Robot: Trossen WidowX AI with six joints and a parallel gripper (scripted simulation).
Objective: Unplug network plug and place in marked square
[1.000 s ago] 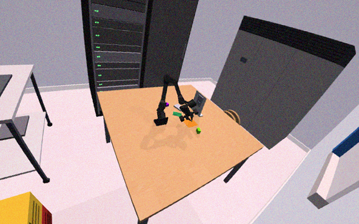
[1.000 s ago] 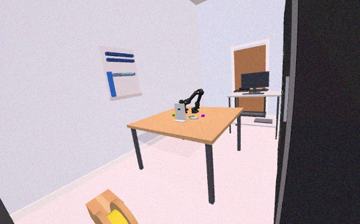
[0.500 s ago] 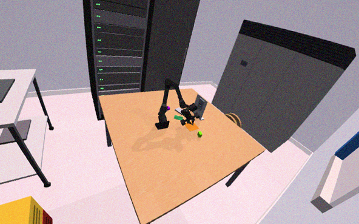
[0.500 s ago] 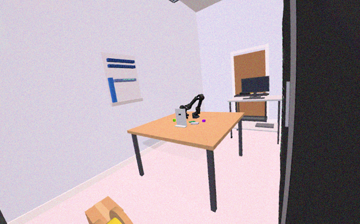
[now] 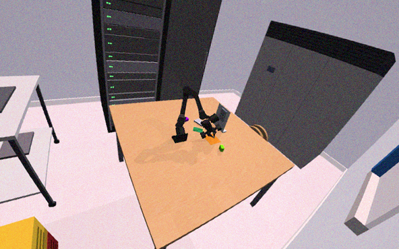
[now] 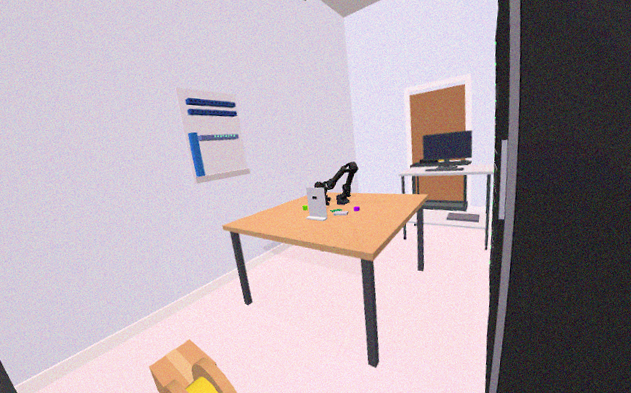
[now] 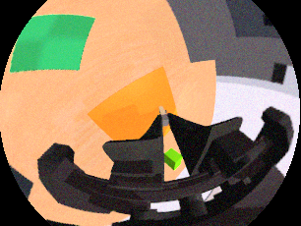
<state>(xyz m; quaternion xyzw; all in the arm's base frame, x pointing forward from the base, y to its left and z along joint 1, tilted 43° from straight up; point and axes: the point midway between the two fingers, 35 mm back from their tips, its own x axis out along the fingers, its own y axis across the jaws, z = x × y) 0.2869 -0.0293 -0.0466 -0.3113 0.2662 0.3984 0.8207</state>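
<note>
Gripper (image 5: 207,131) hangs over the orange square (image 5: 213,139) on the table (image 5: 175,185), near the panel (image 5: 222,117). From outside, the panel hides it. At the wrist, its fingers clench the thin plug (image 7: 163,117) above the square (image 7: 134,109); lower fully before releasing.
</note>
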